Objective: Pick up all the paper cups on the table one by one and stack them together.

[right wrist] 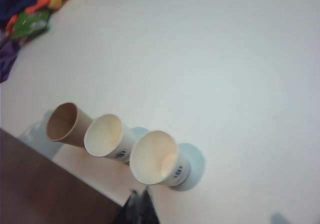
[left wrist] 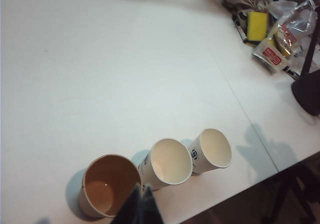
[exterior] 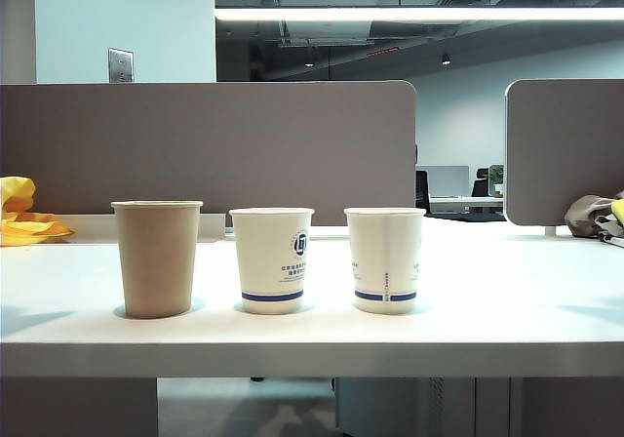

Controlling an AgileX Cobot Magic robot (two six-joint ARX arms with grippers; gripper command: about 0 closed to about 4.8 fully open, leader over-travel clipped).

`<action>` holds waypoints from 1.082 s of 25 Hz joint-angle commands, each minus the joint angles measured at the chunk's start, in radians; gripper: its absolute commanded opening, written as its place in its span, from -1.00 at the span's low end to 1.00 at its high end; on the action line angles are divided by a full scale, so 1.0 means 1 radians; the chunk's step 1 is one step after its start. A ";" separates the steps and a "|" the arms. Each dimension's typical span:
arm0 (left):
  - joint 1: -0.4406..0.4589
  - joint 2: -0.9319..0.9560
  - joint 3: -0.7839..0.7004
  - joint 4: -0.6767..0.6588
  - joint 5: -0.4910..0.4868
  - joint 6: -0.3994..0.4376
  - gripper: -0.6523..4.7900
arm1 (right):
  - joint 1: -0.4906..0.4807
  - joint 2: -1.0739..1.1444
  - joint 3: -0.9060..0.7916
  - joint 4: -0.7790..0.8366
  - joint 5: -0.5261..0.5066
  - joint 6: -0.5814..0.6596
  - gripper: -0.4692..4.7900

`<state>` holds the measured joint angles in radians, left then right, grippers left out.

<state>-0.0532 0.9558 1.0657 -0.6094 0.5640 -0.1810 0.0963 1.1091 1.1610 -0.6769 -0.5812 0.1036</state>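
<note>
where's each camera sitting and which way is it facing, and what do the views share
Exterior: level with the table front edge, facing the brown cup and two white cups; a blurred bit of the right gripper shows at the top right.
Left wrist: above, looking down past the shut left gripper by the brown cup.
Right wrist: above, looking down past the shut right gripper by the end white cup.
All share the three cups.

Bright ceiling strip light (exterior: 419,14) at twelve o'clock; wrist views washed-out, soft; faint shadows hug the paper cups (exterior: 271,259).
</note>
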 commanded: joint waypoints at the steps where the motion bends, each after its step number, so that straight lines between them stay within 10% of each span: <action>1: 0.001 0.044 0.005 0.020 0.026 -0.011 -0.78 | 0.112 0.193 0.072 0.003 -0.011 -0.008 -0.82; 11: 0.002 0.039 0.005 -0.076 0.092 -0.012 -0.78 | 0.320 0.458 0.163 -0.037 0.300 -0.082 -0.05; 27: 0.001 0.039 0.005 -0.144 0.140 -0.010 -0.78 | 0.317 0.555 0.177 -0.056 0.371 -0.091 -0.05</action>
<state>-0.0528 0.9993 1.0668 -0.7414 0.6945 -0.1963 0.4110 1.6577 1.3361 -0.7399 -0.2111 0.0162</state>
